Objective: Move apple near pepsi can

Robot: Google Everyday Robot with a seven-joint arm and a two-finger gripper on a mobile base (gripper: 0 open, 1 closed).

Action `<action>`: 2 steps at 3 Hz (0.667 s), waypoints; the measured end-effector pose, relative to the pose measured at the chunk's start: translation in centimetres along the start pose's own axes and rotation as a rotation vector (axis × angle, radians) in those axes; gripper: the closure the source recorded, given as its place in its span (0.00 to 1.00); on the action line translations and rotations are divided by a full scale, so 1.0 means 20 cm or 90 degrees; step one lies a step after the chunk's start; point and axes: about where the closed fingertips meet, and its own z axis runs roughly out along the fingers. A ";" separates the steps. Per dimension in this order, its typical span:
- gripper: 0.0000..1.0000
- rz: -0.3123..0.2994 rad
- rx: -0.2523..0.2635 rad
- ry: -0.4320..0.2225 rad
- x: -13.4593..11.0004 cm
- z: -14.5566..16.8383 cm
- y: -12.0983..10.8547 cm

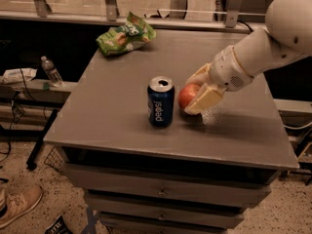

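1. The apple [186, 95] sits on the table [112, 106] about mid-frame, just right of the pepsi can [161, 103], with a thin strip of tabletop showing between them; both stand well back from the front edge
2. The hand [194, 95] reaches in from the right and pinches the apple, one pale finger across its front right side and the other behind it; the white arm [263, 48] runs up to the upper right corner
3. There is open tabletop from the can out to the left edge, along the whole front edge, and right of the hand to the right edge; a green snack bag [126, 34] lies at the far left corner, well apart from the can
4. The front finger covers the apple's right side, so only its left face shows; the arm hides the table's far right corner and is cut by the frame's right edge
5. The drawers [161, 191] under the top are dim; a water bottle [50, 71] stands at the left, and a shoe [17, 206] at lower left is cut off
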 end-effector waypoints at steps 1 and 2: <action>0.82 -0.001 -0.002 0.000 -0.01 0.01 0.00; 0.60 -0.002 -0.003 0.000 -0.01 0.01 0.01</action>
